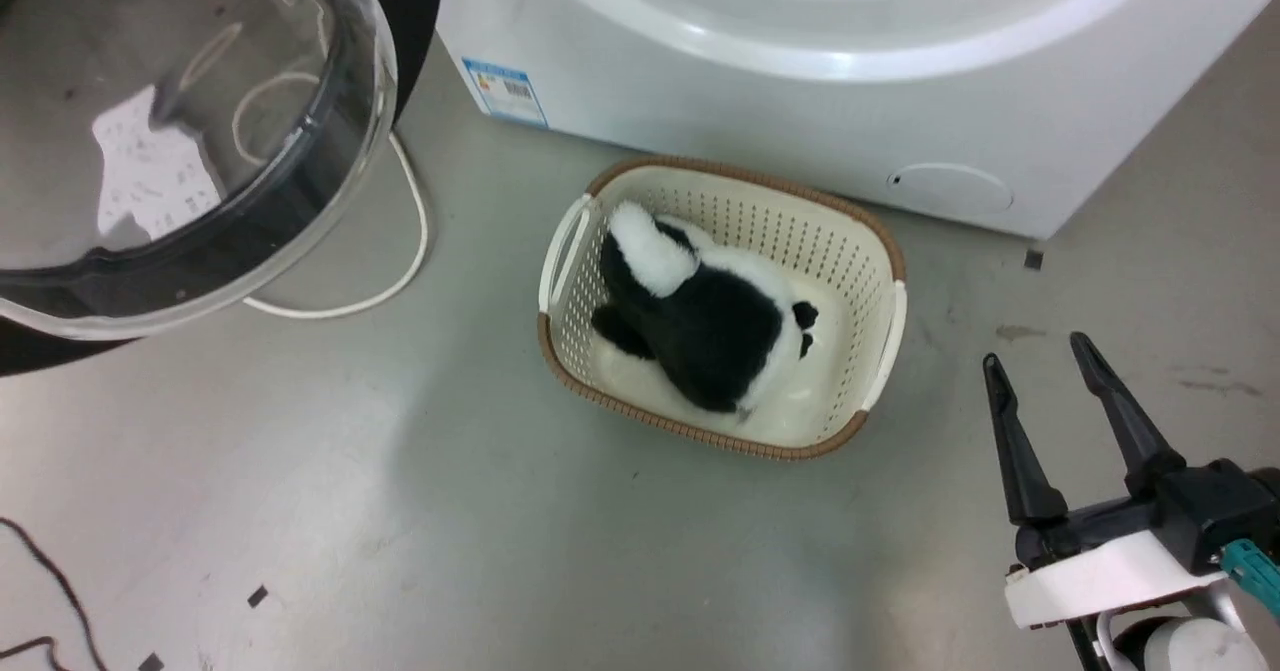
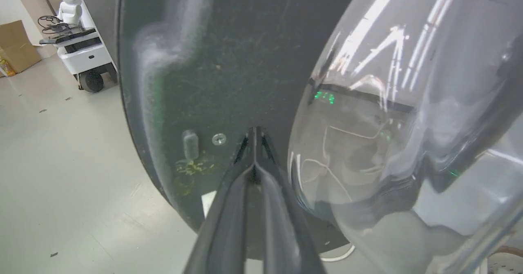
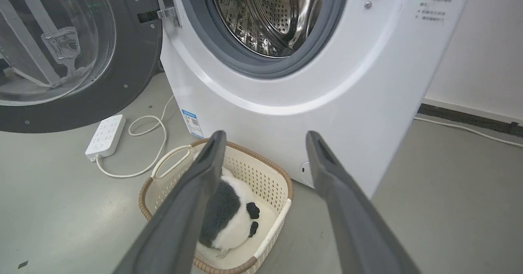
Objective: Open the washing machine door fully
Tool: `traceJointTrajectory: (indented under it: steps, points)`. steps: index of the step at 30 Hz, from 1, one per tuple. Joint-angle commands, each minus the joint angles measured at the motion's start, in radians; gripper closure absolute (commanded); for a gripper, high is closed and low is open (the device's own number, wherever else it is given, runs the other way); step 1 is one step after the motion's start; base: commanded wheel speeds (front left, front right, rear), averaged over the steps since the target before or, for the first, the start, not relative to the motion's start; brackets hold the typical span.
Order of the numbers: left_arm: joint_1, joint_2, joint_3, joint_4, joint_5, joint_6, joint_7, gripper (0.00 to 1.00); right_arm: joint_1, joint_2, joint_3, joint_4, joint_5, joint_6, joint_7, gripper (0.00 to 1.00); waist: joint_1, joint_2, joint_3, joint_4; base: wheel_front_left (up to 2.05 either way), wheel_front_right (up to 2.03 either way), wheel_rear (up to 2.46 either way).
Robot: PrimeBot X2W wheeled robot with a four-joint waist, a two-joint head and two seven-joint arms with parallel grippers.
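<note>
The right hand (image 1: 1035,349) has black tapered fingers (image 1: 1020,451), white wrist housing (image 1: 1100,581).

Robot lab, wheeled robot (image 2: 79,49), cardboard box (image 2: 16,45)

The floor (image 1: 420,511) is smooth pale grey with a dull sheen and a few small dark tape marks (image 1: 257,596). A plain white wall (image 3: 482,61) meets it at a dark skirting strip (image 3: 449,114), and a white cable (image 3: 490,137) lies along the floor just beside the strip. Farther off, a cardboard box (image 2: 16,45) and a white wheeled cart (image 2: 83,57) stand on the floor.
</note>
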Motion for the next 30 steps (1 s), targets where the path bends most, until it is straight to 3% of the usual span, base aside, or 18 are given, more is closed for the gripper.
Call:
traceJointTrajectory:
  steps: [1,10,14,25,26,27,30]
  points:
    - [0.016,-0.022,-0.007,-0.020,0.016,-0.004,-0.008,1.00,0.000,0.004,-0.010,0.008,0.008,0.001,-0.009,0.00,0.0000,0.0000,-0.037,-0.004,0.00,0.00,0.00]
    - [0.154,-0.189,0.010,-0.343,0.083,-0.016,-0.009,1.00,0.022,0.012,-0.041,0.030,0.025,0.001,-0.029,0.00,0.0000,0.0000,-0.188,-0.047,0.00,0.00,0.00]
    - [0.243,-0.264,-0.032,-0.469,0.101,-0.012,-0.007,1.00,0.038,0.014,-0.046,0.029,0.027,0.001,-0.032,0.00,0.0000,0.0000,-0.242,-0.083,0.00,0.00,0.00]
    - [0.418,-0.418,-0.199,-0.584,0.160,0.018,0.017,1.00,0.103,0.015,-0.034,0.027,0.053,0.001,-0.036,0.00,0.0000,0.0000,-0.326,-0.180,0.00,0.00,0.00]
    - [0.448,-0.440,-0.239,-0.580,0.200,0.039,0.013,0.05,0.119,0.015,-0.023,0.027,0.059,0.001,-0.037,0.00,0.0000,0.0000,-0.335,-0.204,0.00,0.00,0.00]
    - [0.455,-0.446,-0.250,-0.578,0.211,0.046,0.012,0.00,0.122,0.015,-0.023,0.026,0.061,0.001,-0.037,0.00,0.0000,0.0000,-0.335,-0.209,0.00,0.00,0.00]
    - [0.475,-0.465,-0.282,-0.564,0.226,0.058,0.006,0.00,0.128,0.015,-0.028,0.025,0.067,0.001,-0.037,0.00,0.0000,0.0000,-0.335,-0.220,0.00,0.00,0.00]
